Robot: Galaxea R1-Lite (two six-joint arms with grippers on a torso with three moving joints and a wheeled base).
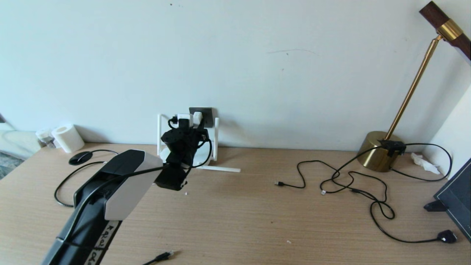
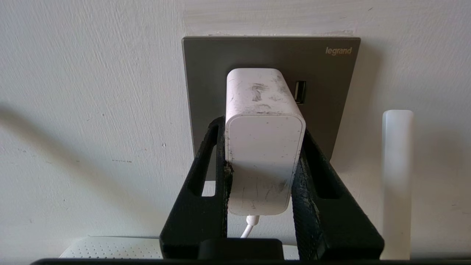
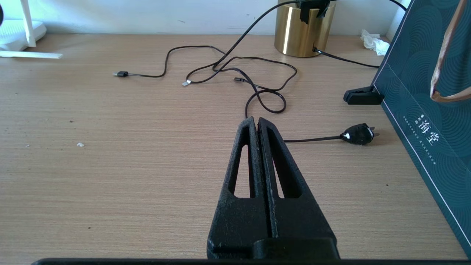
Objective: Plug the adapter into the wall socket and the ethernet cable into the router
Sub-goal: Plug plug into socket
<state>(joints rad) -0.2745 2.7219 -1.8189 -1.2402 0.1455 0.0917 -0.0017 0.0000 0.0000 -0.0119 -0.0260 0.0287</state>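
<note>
Wooden desk [image 1: 239, 213], pale wall. Up close, left gripper [image 2: 263, 165] squeezes the adapter [image 2: 263, 147] against the wall socket [image 2: 272, 59]; right gripper [image 3: 257, 123] pinched together.

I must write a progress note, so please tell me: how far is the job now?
About half done: the adapter sits against the wall socket, and whether it is fully in cannot be seen. In hand: the left hand grips the adapter on both sides. Left: the ethernet cable lies loose at the table's near edge, not in the router. The right hand is shut and holds nothing.
</note>
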